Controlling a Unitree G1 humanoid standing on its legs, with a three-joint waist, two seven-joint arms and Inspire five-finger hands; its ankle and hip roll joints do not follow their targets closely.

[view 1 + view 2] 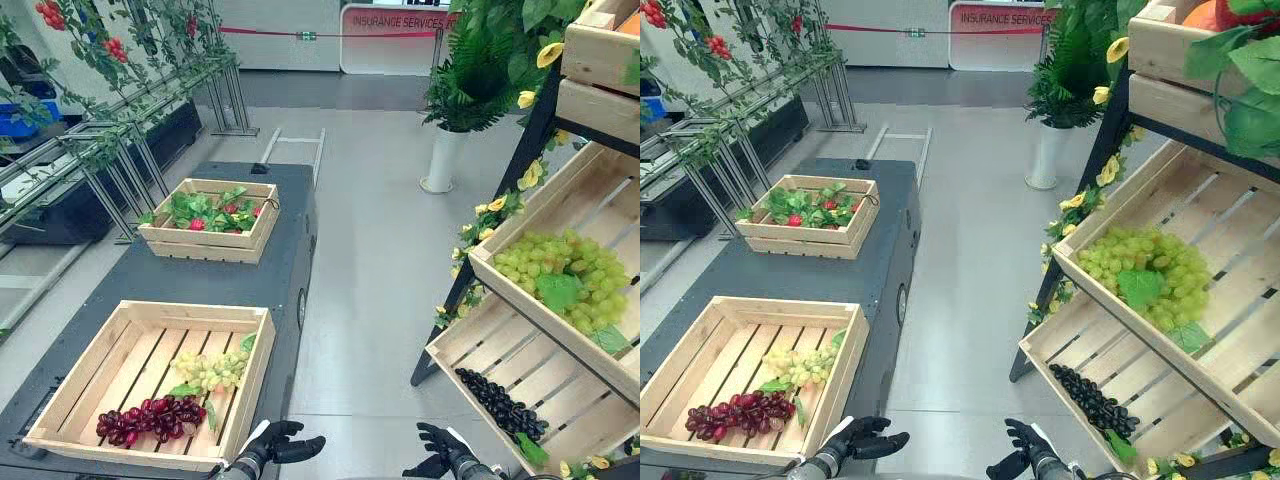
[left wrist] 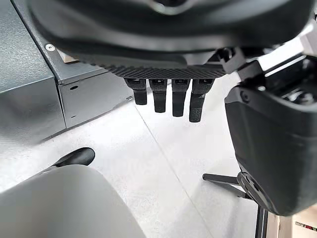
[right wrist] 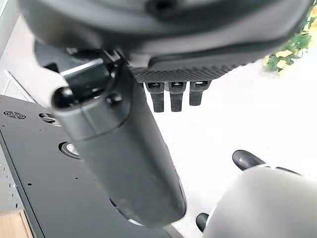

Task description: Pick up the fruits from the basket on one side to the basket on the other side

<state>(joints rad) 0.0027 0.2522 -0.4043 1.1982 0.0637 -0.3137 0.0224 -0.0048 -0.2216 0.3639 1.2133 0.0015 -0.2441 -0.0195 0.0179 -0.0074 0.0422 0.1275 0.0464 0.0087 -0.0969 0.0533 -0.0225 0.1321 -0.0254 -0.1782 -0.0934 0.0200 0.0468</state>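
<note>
- While neither hand is holding anything, fruit is lying on both sides. At the left, red grapes [image 1: 150,417] and a green bunch [image 1: 210,370] are resting in the near crate [image 1: 190,313] on the cart [image 1: 120,280].
- The far crate [image 1: 205,247] behind it is carrying leaves and small red fruit, well apart from the hands.
- The left hand [image 1: 278,443] is hovering low, just beside the near crate's corner, with its fingers straight, loose and empty.
- The right hand [image 1: 440,447] is hanging near it, its fingers likewise released and gripping nothing.
- On the right, the shelf crates [image 1: 480,335] are tilting toward the aisle, showing green grapes [image 1: 560,270] above and black grapes [image 1: 500,402] below.
- The bunches are probably light, soft and easily crushed or shed. Cupping a whole bunch from beneath, or pinching its stem, looks safest.
- The crate walls and the upper shelf crate's front edge are likely standing in the way of any reach. The potted plant [image 1: 442,158] is standing far back, out of the way.
</note>
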